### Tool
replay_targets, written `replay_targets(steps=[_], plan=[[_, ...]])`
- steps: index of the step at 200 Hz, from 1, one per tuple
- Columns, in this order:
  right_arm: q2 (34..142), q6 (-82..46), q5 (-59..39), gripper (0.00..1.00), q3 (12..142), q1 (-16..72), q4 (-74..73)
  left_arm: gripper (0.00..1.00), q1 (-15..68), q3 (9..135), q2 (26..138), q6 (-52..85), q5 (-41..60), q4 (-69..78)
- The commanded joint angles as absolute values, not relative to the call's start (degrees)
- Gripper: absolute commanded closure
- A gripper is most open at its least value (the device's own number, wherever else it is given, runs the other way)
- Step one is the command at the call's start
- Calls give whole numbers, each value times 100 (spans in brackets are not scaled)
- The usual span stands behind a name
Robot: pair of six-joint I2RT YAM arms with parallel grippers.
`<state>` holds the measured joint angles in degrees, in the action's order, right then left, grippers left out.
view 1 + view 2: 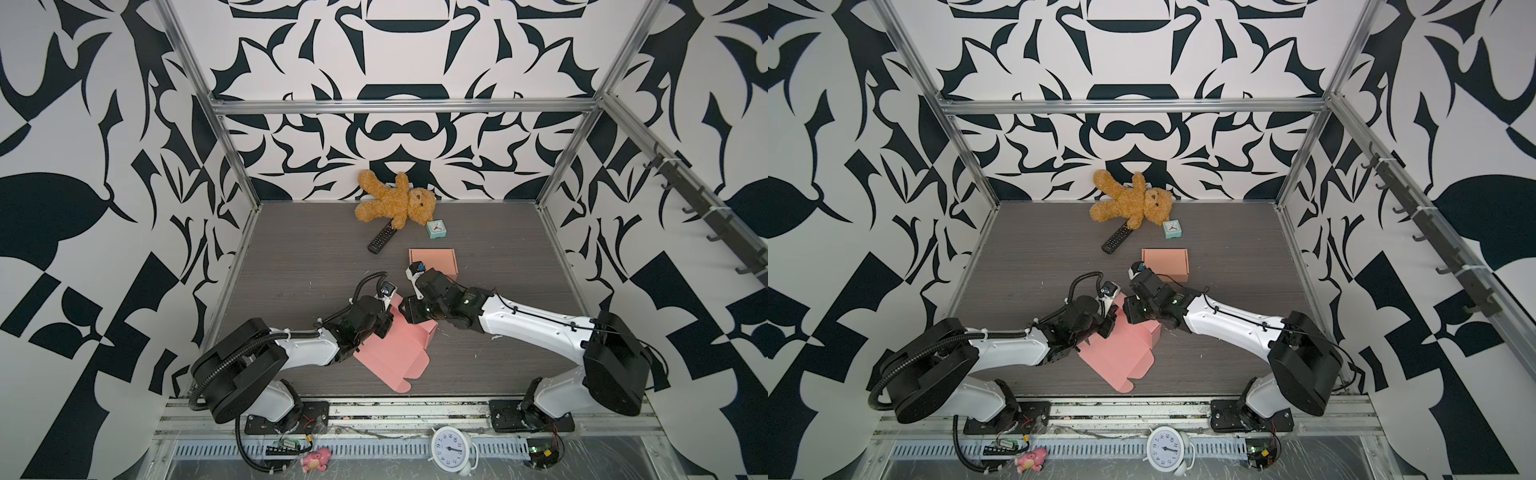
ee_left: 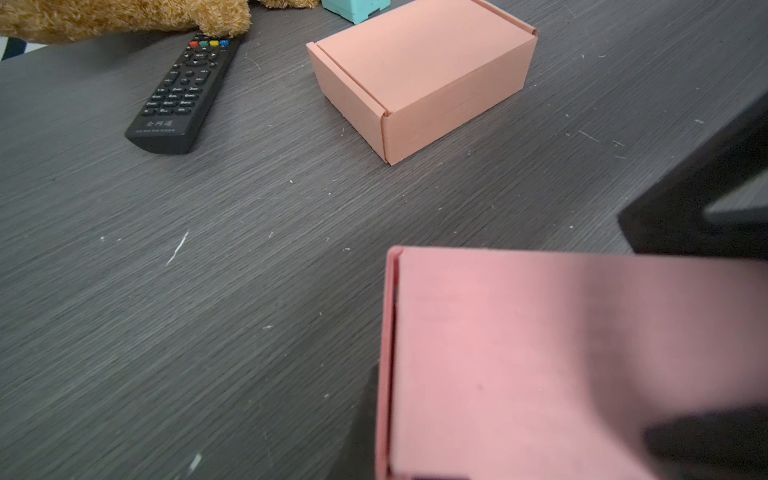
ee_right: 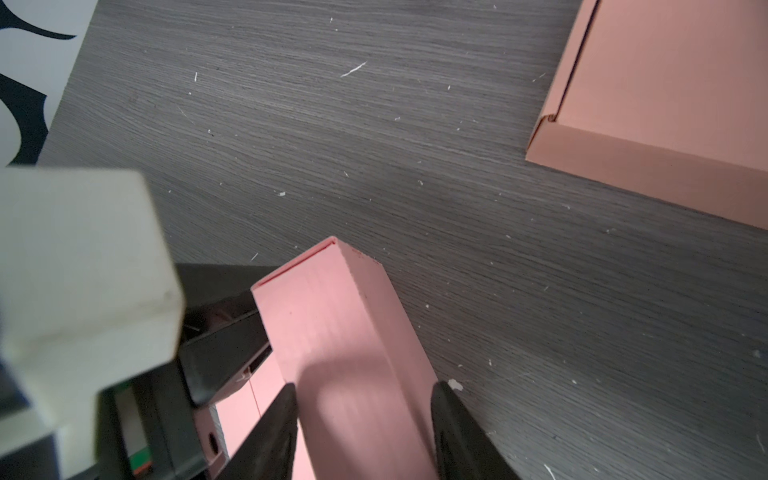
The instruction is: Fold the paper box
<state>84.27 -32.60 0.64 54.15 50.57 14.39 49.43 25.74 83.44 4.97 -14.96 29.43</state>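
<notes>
The pink paper box [image 1: 390, 357] [image 1: 1117, 361] lies partly folded at the table's front middle, its flat flaps spread toward the front edge. One wall stands upright at its far end [image 3: 332, 332] [image 2: 540, 353]. My left gripper [image 1: 388, 321] [image 1: 1111, 320] is at that wall's left end. In the right wrist view its black fingers [image 3: 226, 332] sit close together on the cardboard. My right gripper [image 3: 361, 386] [image 1: 409, 311] [image 1: 1131, 309] straddles the thick upright wall, one finger pressed on each side of it.
A finished salmon box [image 1: 432, 259] [image 2: 419, 75] [image 3: 665, 104] sits just behind the right gripper. Farther back lie a black remote [image 1: 380, 237] [image 2: 183, 95], a teddy bear [image 1: 395, 203] and a teal clock [image 1: 436, 229]. A white alarm clock [image 1: 451, 446] stands below the table's front rail.
</notes>
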Motion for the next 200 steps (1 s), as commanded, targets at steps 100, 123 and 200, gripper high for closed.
replay_targets(steps=[100, 123, 200], plan=[[8538, -3094, 1304, 40, 6099, 5532, 2828, 71, 4953, 2078, 7836, 1093, -1202, 3061], [8624, -3094, 1313, 38, 6205, 5589, 2831, 68, 5010, 2018, 7575, 1384, -1142, 2857], [8861, -3040, 1648, 38, 6437, 5625, 3080, 60, 5001, 2516, 6147, 2987, -692, -292]])
